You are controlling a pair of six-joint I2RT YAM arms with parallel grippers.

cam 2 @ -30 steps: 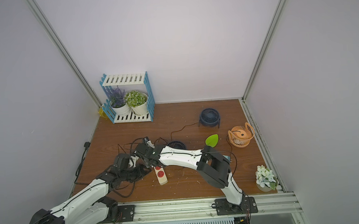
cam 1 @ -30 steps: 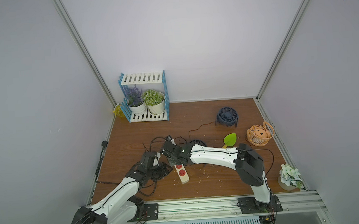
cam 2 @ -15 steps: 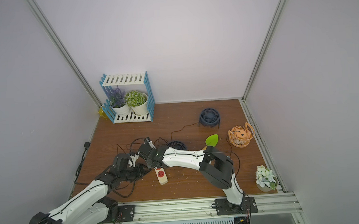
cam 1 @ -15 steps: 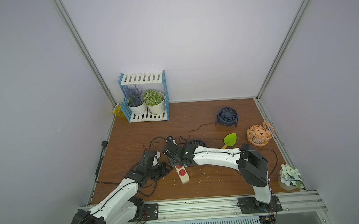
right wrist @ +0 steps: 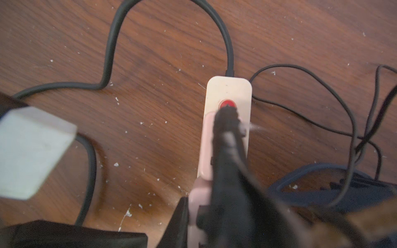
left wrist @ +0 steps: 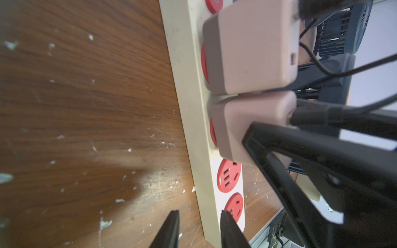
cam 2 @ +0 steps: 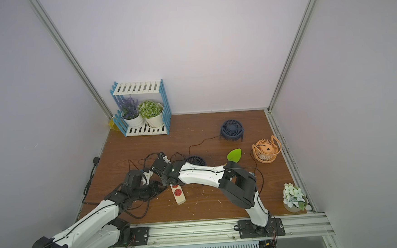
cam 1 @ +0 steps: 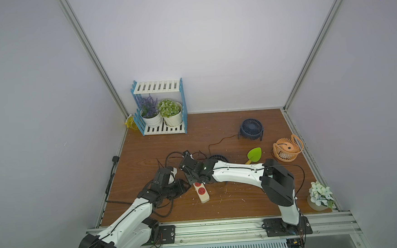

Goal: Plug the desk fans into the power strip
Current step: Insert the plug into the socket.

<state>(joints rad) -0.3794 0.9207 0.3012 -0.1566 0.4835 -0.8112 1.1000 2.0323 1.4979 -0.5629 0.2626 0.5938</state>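
The power strip lies on the wooden floor, cream with red sockets, its thick black cord looping away. Two pink plugs sit on its face. My right gripper is shut on the nearer pink plug, which is down on a socket. My left gripper stands open beside the strip's free end, with wood showing between one finger and the strip's wall. A navy desk fan stands at the back, its thin cord running toward the strip.
A second dark fan lies just behind my right arm. An orange fan and a green leaf-shaped scoop are on the right. A blue-and-white plant shelf stands back left and a flower pot front right. Thin black cords tangle beside the strip.
My right gripper has stayed in place with the plug in it. The left arm has hardly moved.
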